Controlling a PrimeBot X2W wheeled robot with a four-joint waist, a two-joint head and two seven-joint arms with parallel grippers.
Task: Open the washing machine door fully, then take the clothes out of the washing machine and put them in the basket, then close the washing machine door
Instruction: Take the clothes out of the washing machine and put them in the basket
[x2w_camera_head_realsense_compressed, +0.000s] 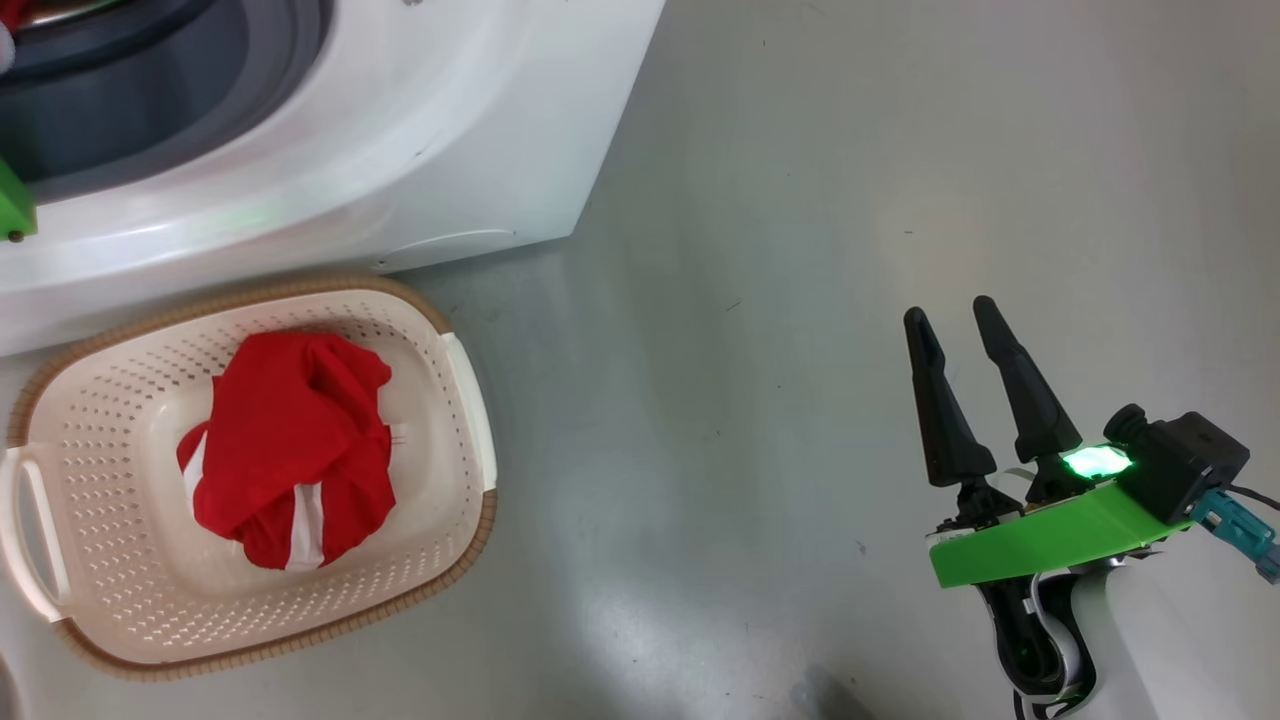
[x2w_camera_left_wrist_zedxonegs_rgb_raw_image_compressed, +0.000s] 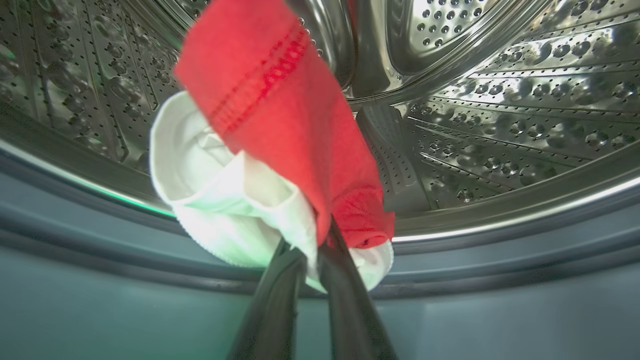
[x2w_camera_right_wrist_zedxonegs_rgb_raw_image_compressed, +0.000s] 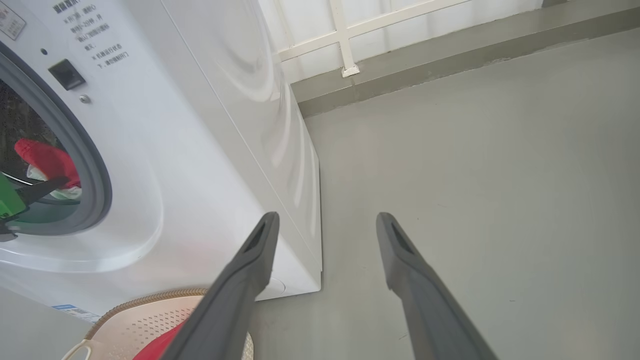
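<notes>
The left gripper (x2w_camera_left_wrist_zedxonegs_rgb_raw_image_compressed: 310, 236) is seen drawn in on a garment (x2w_camera_left_wrist_zedxonegs_rgb_raw_image_compressed: 280, 115), red with a white part. A bunched fold at its near end is pinched between the two dark fingers, which stand close together with cloth gathered round their tips. How firmly the fold is clamped cannot be told.

The garment is held at the mouth of the perforated steel drum (x2w_camera_left_wrist_zedxonegs_rgb_raw_image_compressed: 500, 100), just past the grey gasket (x2w_camera_left_wrist_zedxonegs_rgb_raw_image_compressed: 100, 240). The rest of the cloth is spread beyond the fingers, in front of the drum wall.

The cloth is judged to be light, soft and limp, and not fragile. It can be expected to droop and trail from whatever point is held, and to drag over the gasket lip on the way out. A thick gathered fold or the stitched hem is judged the better place to be gripped, since a thin single edge could slide free.

The washing machine (x2w_camera_head_realsense_compressed: 400, 150) is seen with its opening uncovered. The basket (x2w_camera_head_realsense_compressed: 470, 400) is set on the floor (x2w_camera_head_realsense_compressed: 800, 200) just before the machine's front, below that opening. Another garment (x2w_camera_head_realsense_compressed: 290, 440), red with white, is lying crumpled inside it.

The right gripper (x2w_camera_head_realsense_compressed: 950, 312) is held over bare floor well apart from the basket, its fingers spread wide and nothing between them.
</notes>
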